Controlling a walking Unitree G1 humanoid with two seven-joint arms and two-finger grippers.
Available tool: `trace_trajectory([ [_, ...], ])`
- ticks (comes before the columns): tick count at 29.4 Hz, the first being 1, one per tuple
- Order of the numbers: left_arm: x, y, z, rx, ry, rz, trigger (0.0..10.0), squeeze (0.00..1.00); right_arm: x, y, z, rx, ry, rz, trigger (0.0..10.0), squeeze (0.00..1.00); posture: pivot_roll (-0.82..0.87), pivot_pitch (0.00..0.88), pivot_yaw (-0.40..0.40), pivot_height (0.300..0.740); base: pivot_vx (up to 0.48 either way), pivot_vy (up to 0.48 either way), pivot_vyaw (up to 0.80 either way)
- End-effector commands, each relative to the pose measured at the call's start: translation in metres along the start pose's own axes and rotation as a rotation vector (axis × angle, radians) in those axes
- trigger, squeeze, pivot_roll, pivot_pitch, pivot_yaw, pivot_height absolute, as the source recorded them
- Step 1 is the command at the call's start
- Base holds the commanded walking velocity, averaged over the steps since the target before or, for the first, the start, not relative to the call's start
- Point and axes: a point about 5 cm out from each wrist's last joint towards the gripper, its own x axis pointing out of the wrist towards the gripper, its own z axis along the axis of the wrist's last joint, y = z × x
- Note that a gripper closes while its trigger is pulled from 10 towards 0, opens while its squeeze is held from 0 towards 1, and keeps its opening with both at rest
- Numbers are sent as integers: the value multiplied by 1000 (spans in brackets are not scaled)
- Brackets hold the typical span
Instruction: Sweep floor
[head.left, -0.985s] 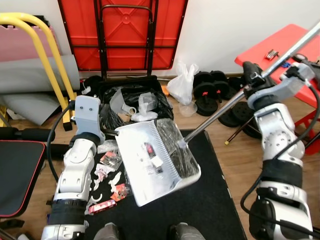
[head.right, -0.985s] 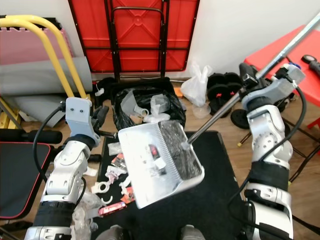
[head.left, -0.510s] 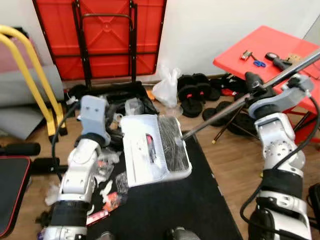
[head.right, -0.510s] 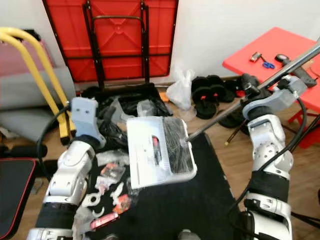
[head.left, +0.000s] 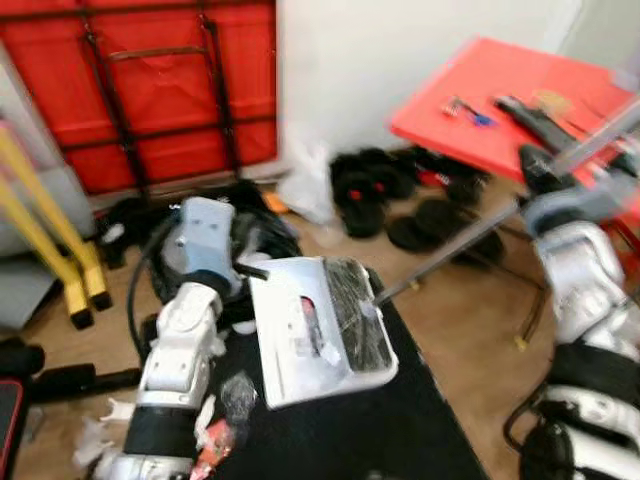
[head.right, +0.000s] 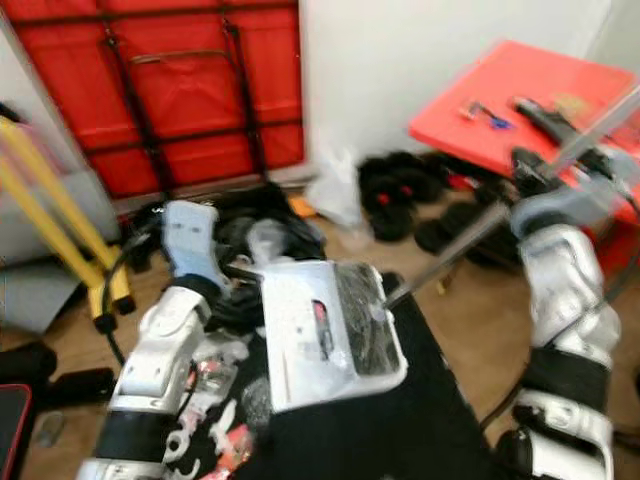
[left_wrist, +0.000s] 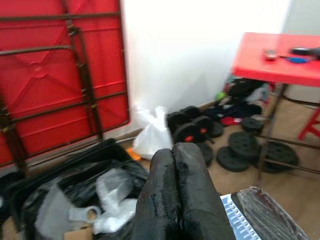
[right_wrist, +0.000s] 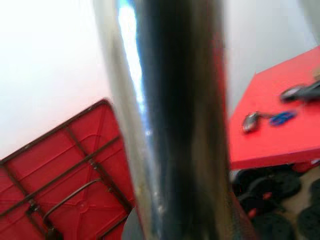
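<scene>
I see my left gripper (left_wrist: 175, 195), fingers pressed together, holding the white dustpan (head.left: 318, 330) above the black mat's (head.left: 350, 440) far edge. My right gripper (head.left: 540, 172) clamps the broom handle (head.left: 470, 245), bristles (head.left: 352, 312) in the pan.

We see the dustpan (head.left: 318, 330) in the middle, above the mat (head.left: 390, 430), with the broom head (head.left: 355, 315) lying in its right part. The broom pole (head.left: 470, 240) goes up to the right, toward the right gripper (head.left: 545, 170). Left of the dustpan is the left gripper (left_wrist: 175, 195). Behind it lies the bag of rubbish (left_wrist: 65, 195), and further behind the folded table (head.left: 140, 90) leans on the wall. At the right stands a table (head.left: 500, 100), with weight plates (head.left: 400, 200) below it. Litter (head.right: 210, 400) lies left of the mat.
</scene>
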Motion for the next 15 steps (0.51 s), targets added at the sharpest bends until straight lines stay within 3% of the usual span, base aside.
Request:
trace_trajectory([
  [1, 1, -6, 0, -3, 1, -23, 10000, 0, 0, 4, 18, 46, -91, 33, 0, 0, -165, 63, -143, 740, 315, 0, 0],
  [15, 2, -7, 0, -3, 1, -28, 10000, 0, 0, 5, 19, 54, -101, 38, 0, 0, -165, 59, -142, 740, 315, 0, 0],
])
